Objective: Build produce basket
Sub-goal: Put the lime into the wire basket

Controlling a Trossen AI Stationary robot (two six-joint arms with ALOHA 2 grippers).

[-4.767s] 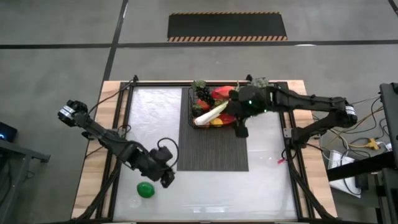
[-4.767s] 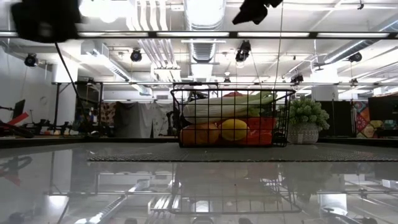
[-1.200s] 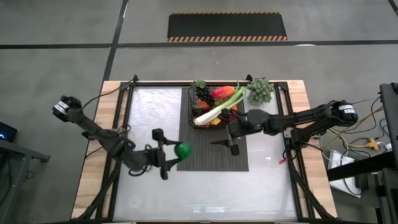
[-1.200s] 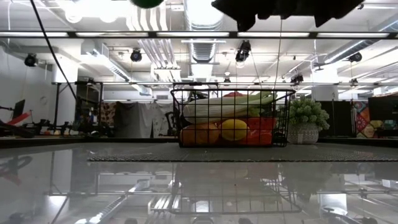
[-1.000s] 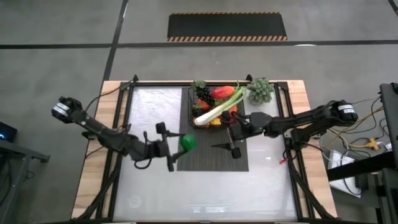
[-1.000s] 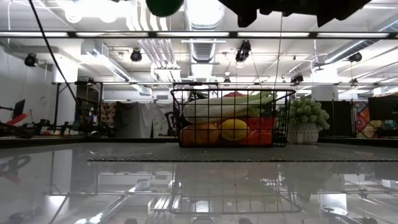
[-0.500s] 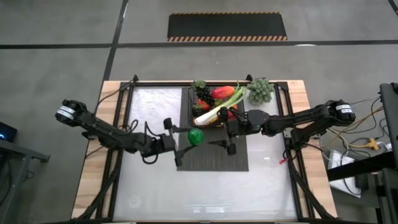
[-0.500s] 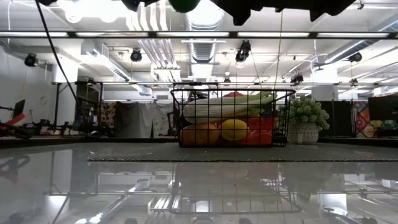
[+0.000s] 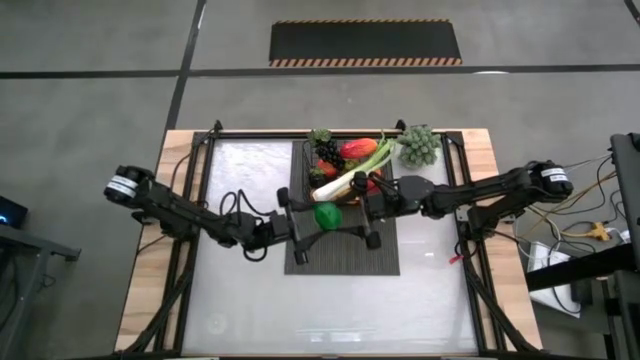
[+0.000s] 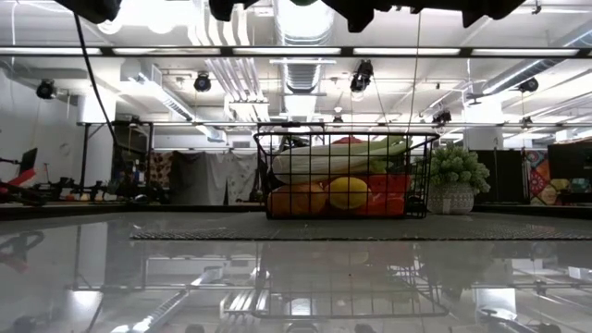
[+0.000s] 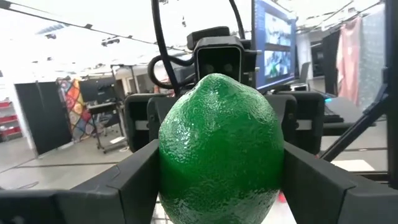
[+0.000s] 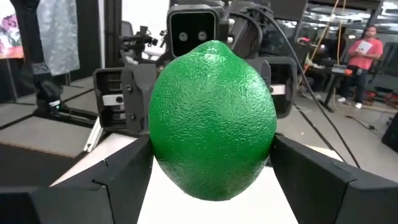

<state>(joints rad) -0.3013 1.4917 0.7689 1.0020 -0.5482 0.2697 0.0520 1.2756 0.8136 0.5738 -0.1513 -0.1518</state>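
Note:
A green lime [image 9: 327, 216] hangs above the dark ribbed mat [image 9: 340, 258], just in front of the basket [image 9: 308, 172]. My left gripper [image 9: 318, 220] is shut on the lime [image 11: 217, 149], coming from the table's left. My right gripper [image 9: 346, 217] faces it from the right, open. Its fingers [image 12: 118, 180] stand on either side of the same lime [image 12: 211, 118]; whether they touch it I cannot tell. The black wire basket [image 10: 342, 176] stands on the mat's far end and holds a celery stalk [image 9: 350, 178], oranges, a lemon and red pieces. My left gripper pinches the lime by its two opposite sides [image 11: 166, 168] between its two fingers [image 11: 134, 180]. The fingers come nearly level from the table's left. The lime is lifted clear above the mat, its pointed end up in the wrist view.
A small green potted plant [image 9: 418, 146] stands at the far right beside the basket. The glossy table top [image 9: 240, 300] lies to the left and near side of the mat. A person [image 12: 367, 43] stands in the room beyond the table.
My left gripper has carried the lime, clear of the table, toward the right edge and a little toward the far edge. It has come up to my right gripper, whose fingers now flank the lime. My right arm has stayed almost still.

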